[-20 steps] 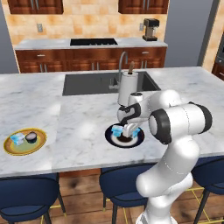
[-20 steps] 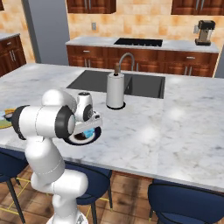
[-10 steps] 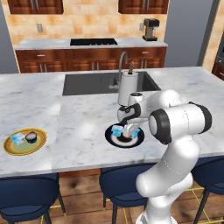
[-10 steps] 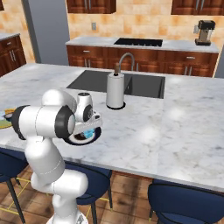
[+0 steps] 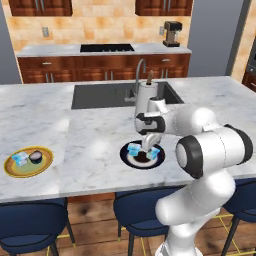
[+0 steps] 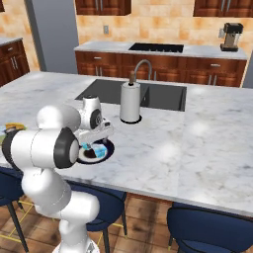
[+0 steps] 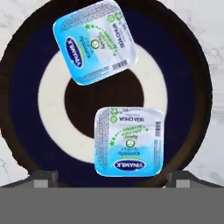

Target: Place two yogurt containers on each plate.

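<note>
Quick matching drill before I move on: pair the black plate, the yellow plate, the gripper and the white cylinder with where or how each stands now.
1 black plate
2 yellow plate
3 gripper
4 white cylinder

a beside the sink
b open, above a plate
c holds two pale-blue tubs
d holds one pale-blue tub and one dark cup

Pairs: 1-c, 2-d, 3-b, 4-a

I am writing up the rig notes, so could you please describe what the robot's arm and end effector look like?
The arm is built of glossy white, rounded, bulbous segments joined by dark, near-black joint rings. The end effector has a white body with a dark band and two small dark fingertips. No cables or markings are visible.
</note>
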